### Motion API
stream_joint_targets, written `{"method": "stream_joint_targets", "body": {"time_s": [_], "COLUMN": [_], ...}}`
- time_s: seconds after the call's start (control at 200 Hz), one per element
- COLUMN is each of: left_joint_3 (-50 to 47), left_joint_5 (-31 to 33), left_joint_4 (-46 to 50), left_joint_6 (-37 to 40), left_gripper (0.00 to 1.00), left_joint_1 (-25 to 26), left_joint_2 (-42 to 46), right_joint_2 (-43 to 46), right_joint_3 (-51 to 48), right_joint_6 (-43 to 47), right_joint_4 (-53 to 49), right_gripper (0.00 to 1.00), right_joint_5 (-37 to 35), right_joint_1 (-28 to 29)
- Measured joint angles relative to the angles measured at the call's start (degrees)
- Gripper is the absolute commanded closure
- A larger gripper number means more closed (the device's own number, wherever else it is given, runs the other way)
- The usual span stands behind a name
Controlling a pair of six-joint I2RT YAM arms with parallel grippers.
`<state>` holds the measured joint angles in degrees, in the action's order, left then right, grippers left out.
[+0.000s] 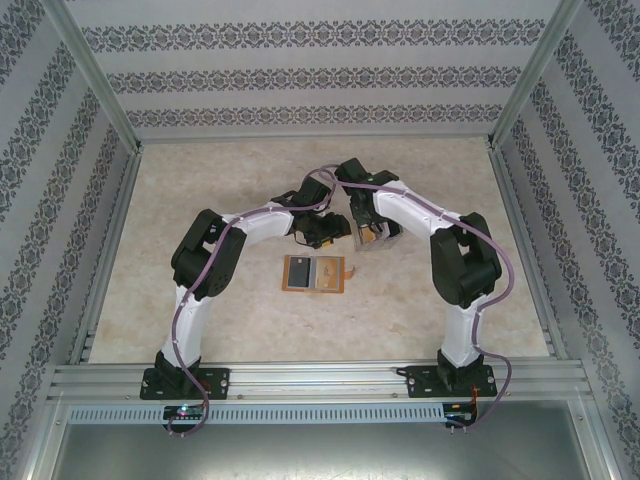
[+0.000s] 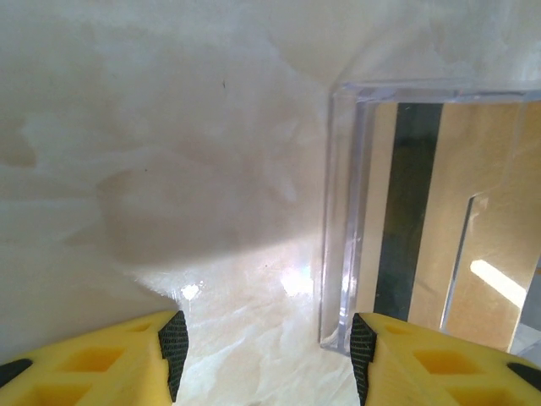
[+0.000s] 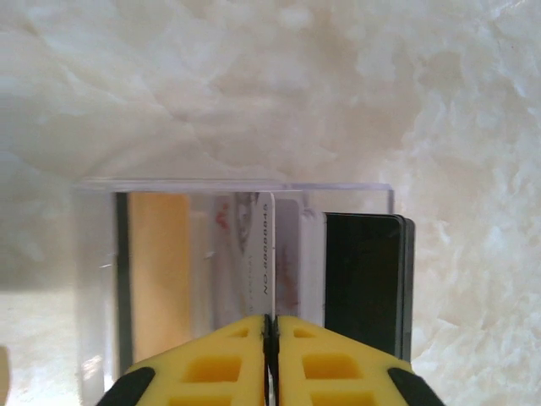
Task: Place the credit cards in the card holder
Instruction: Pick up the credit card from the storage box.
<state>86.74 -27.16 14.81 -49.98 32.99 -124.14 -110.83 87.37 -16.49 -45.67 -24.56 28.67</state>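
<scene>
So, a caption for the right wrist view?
Right claw pinches a white credit card in a clear plastic box, orange card and black card alongside.

White arms (image 1: 192,318) bear black joints (image 1: 462,262) (purple cables (image 1: 503,262)) and yellow fingers (image 2: 93,365).

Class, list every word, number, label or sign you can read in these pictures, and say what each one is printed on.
"NO" then a row of digits, mostly 8s, the others too blurred to be sure: printed sideways along the white card standing in the clear box, pinched by the right pincer.
Red marks on the pale cards beside it: too blurred to read.
Card holder, top view: no legible text.
</scene>
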Motion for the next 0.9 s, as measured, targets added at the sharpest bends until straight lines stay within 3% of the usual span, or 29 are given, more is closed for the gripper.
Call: {"method": "stream_joint_targets", "body": {"time_s": [0.08, 0.325, 0.53, 0.734, 0.899], "left_joint_3": [-0.02, -3.39, -10.84, -18.64, -21.38], "left_joint_5": [0.0, 0.59, 1.22, -4.15, -10.73], "left_joint_4": [0.0, -0.59, -2.91, -15.65, -29.14], "left_joint_6": [0.0, 0.66, 0.96, -3.26, -10.25], "left_gripper": [0.44, 0.4, 0.32, 0.24, 0.24], "left_joint_1": [0.0, 0.0, -0.26, -3.17, -5.95], "left_joint_2": [0.0, 2.75, 10.64, 18.58, 18.91], "right_joint_2": [1.01, 5.44, 16.65, 28.98, 31.34], "right_joint_3": [0.0, -2.21, -9.09, -19.71, -24.65], "right_joint_6": [-0.5, -3.15, -8.31, -17.64, -25.62], "right_joint_4": [0.0, 0.07, 3.48, 14.1, 23.93], "right_gripper": [0.99, 1.0, 1.0, 1.0, 1.0], "right_joint_5": [1.09, 6.05, 13.16, 27.89, 40.0], "right_joint_1": [-0.02, -0.15, -1.64, -6.82, -8.31]}}
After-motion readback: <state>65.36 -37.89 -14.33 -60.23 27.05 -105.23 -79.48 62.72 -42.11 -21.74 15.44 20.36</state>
